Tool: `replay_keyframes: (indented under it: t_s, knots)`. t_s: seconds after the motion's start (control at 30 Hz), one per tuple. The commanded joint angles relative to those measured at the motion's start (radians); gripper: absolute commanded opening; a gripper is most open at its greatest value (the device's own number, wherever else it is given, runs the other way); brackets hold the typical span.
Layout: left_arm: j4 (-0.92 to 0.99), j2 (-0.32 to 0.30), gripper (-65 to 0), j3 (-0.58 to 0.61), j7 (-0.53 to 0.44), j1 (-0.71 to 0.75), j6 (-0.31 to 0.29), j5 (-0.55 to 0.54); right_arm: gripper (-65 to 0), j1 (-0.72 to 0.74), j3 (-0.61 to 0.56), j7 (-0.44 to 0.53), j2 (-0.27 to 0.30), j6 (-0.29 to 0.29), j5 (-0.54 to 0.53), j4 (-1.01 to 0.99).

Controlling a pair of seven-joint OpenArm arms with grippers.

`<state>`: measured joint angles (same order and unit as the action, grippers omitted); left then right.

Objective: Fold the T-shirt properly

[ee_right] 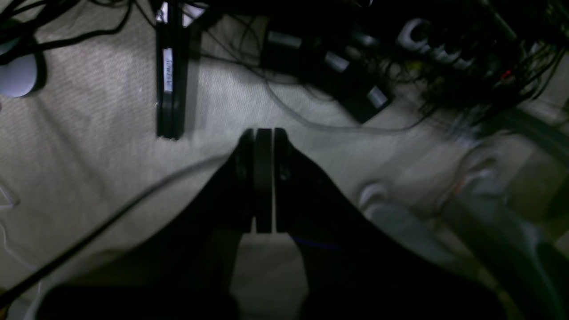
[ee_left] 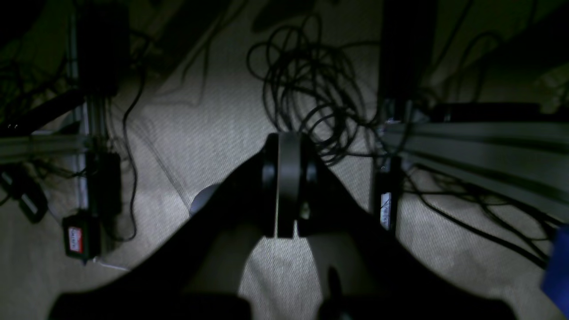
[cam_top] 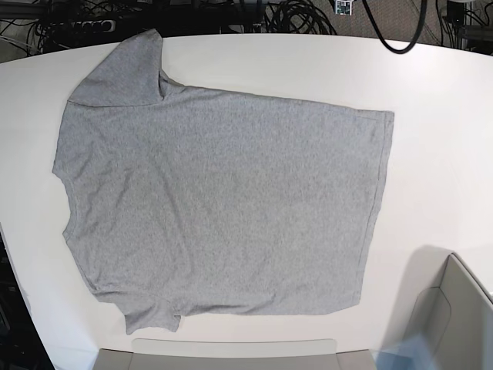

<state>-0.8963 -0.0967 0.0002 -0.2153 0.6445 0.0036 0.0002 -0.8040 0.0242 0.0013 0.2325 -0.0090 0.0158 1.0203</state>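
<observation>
Grey cloth: T-shirt (cam_top: 223, 200), heather knit, plain side up, spread flat on the white counter (cam_top: 439, 116); collar end at base view's left, hem at its right.
Sleeves: one at top left, one at bottom left, slightly rumpled.
Left claw (ee_left: 286, 231): jaws together, empty, over ribbed pale carpet (ee_left: 213, 133) and tangled black cables (ee_left: 306, 89).
Right claw (ee_right: 263, 229): jaws together, empty, above carpet.
</observation>
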Motion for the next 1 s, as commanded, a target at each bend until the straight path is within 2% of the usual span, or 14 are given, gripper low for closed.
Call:
replay_keyframes:
  t_s: [0.0, 0.17, 0.33, 0.43, 0.67, 0.77, 0.97]
  knots:
    - [-0.045, -0.002, -65.0, -0.001, -0.020, 0.048, 0.005, -0.001, -65.0, -0.053, 0.003, 0.006, 0.015, 0.004, -0.001, 0.044]
    - [-0.251, -0.002, -65.0, -0.058, -0.020, 0.182, 0.003, -0.001, -65.0, -0.211, 0.013, 0.003, 0.057, -0.004, -0.035, 0.295]
    - [-0.418, -0.002, -65.0, -0.104, -0.014, 0.278, 0.002, -0.016, -65.0, -0.343, 0.055, -0.004, 0.147, -0.006, -0.276, 0.483]
    - [-0.496, -0.007, -65.0, -0.128, 0.032, 0.314, 0.000, -0.124, -65.0, -0.397, 0.125, -0.004, 0.167, -0.006, -0.350, 0.565]
    - [-0.596, -0.119, -65.0, -0.156, 0.067, 0.386, 0.000, -0.383, -65.0, -0.505, 0.236, -0.004, 0.160, -0.006, -0.368, 0.793]
    - [-0.670, -0.123, -65.0, -0.176, 0.067, 0.413, 0.000, -0.423, -65.0, -0.505, 0.282, -0.004, 0.158, -0.006, -0.368, 0.871]
    - [-0.821, -0.087, -65.0, -0.271, 0.072, 0.427, 0.000, -0.418, -65.0, -0.489, 0.329, -0.005, 0.158, -0.006, -0.366, 1.043]
